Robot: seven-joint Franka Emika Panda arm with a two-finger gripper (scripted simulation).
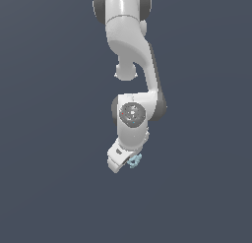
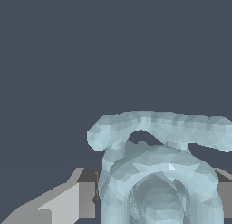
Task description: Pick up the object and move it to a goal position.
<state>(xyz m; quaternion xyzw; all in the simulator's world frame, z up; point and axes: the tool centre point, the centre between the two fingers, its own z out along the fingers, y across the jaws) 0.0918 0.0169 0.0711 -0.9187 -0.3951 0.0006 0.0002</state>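
No brand, label or writing could be read on anything in either view.

In the exterior view the white, glossy, jointed robot arm (image 1: 133, 65) hung down from the top edge against a plain dark slate-blue background (image 1: 49, 138). Its round grey wrist joint (image 1: 132, 113) faced the camera, and below it the white gripper (image 1: 129, 161) tilted toward the exterior view's left. The tiny pale light-blue knobby object (image 1: 134, 161) sat at the gripper's lower tip, on the side toward the exterior view's right, touching the white finger body and partly hidden by it. Nothing visible lay beneath it; only the flat dark background surrounded it.

In the wrist view the object (image 2: 158, 182) filled much of the picture, very close to the camera: a ringed round centre with concentric ridges, and a curved lobe arching across above it. One pale grey finger (image 2: 63, 205) stood just beside the ring, and a small grey part of the other showed at the far edge, so the piece sat between the two. The fingers appeared clamped against the object, holding it, though the contact faces themselves were hidden behind the piece.
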